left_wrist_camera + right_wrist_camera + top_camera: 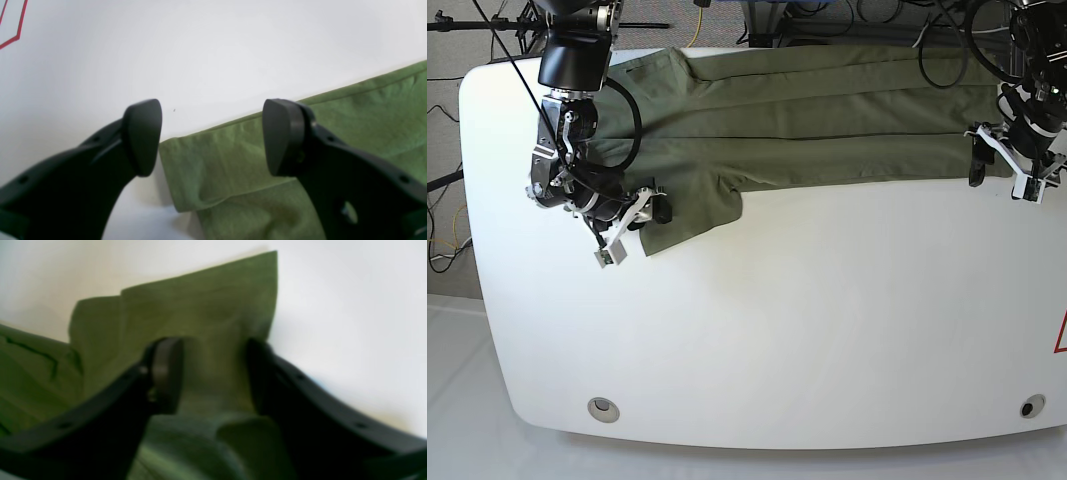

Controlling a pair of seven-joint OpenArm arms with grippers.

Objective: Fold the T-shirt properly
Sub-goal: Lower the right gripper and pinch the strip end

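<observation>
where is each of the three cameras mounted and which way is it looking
Left wrist: rides on the left arm, looks past the open left gripper at the T-shirt corner and white table.
Right wrist: rides on the right arm, looks between the right gripper at a sleeve-like flap of cloth; blurred.
Base: high up, looks down on the whole table, both arms in view, right gripper at picture left, left gripper at picture right.
Shared: all three show the green shirt on the white top.

A white rounded table (777, 330) is lit evenly, with black cables (867, 20) tangled at twelve o'clock and pale floor (452, 330) at six.
</observation>
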